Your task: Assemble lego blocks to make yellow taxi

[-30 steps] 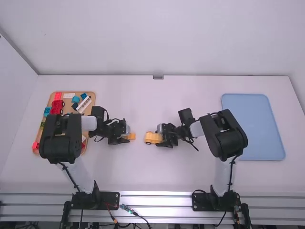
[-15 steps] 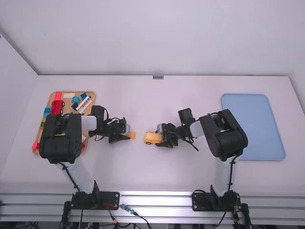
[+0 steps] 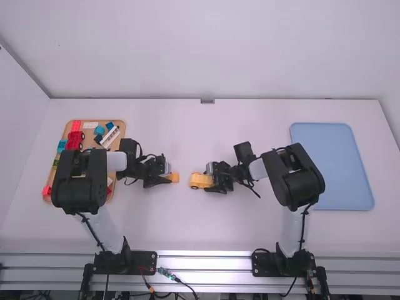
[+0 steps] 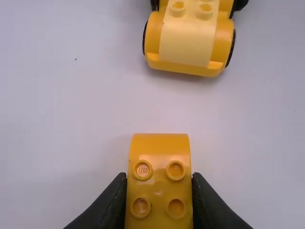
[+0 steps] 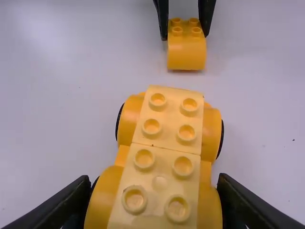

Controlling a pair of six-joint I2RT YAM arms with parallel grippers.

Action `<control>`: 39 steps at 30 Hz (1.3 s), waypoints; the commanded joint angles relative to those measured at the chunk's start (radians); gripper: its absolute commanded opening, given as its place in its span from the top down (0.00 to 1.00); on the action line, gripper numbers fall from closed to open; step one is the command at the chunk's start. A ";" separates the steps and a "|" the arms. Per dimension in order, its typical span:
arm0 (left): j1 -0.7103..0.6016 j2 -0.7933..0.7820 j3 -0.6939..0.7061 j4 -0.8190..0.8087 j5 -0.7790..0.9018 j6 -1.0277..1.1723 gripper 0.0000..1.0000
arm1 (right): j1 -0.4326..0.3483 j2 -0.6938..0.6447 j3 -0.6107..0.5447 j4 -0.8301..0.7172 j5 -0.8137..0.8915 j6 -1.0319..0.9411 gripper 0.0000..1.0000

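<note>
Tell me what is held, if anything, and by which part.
Left gripper: curved yellow block, by the sides of its studded part. Right gripper: yellow car, by both sides of one end.

In the high view the left arm point(image 3: 79, 181) hides part of the tan tray point(image 3: 122, 130) and of the blocks on it; a green piece point(image 3: 55, 164) there is too small to identify. The left gripper point(image 3: 167, 179) covers one end of the curved yellow block point(image 3: 175, 177), the right gripper point(image 3: 211, 180) one end of the yellow car base point(image 3: 199, 180). The left wrist view's top edge cuts off the car base, the right wrist view's bottom edge its near end
</note>
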 commanded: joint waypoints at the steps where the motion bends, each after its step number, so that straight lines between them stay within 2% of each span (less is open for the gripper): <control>1: -0.004 0.011 0.021 -0.034 0.074 0.001 0.92 | -0.001 0.016 0.019 -0.003 -0.003 0.003 0.32; 3: -0.005 0.011 0.047 -0.076 0.082 0.001 0.98 | -0.001 0.016 0.019 -0.003 -0.003 0.003 0.32; 10: -0.008 0.011 0.166 -0.261 0.080 0.015 0.98 | -0.001 0.016 0.019 -0.003 -0.006 0.003 0.32; 14: -0.040 0.010 0.237 -0.440 0.099 0.230 0.98 | -0.001 0.016 0.019 -0.002 -0.004 0.003 0.32; 17: -0.074 0.010 0.271 -0.512 0.098 0.298 0.98 | -0.001 0.016 0.019 -0.002 -0.004 0.002 0.32; 21: -0.117 0.002 0.282 -0.475 0.082 0.210 0.97 | -0.002 0.016 0.021 -0.003 -0.006 0.003 0.32; 26: -0.189 -0.054 0.231 -0.284 -0.044 -0.072 0.96 | -0.003 0.016 0.020 -0.002 -0.006 0.003 0.32; 30: -0.238 -0.103 0.180 -0.204 -0.098 -0.140 0.98 | -0.003 0.016 0.020 -0.002 -0.003 0.003 0.32; 39: -0.304 -0.220 0.043 0.001 -0.102 -0.317 0.98 | 0.000 0.016 0.020 -0.002 -0.006 0.002 0.31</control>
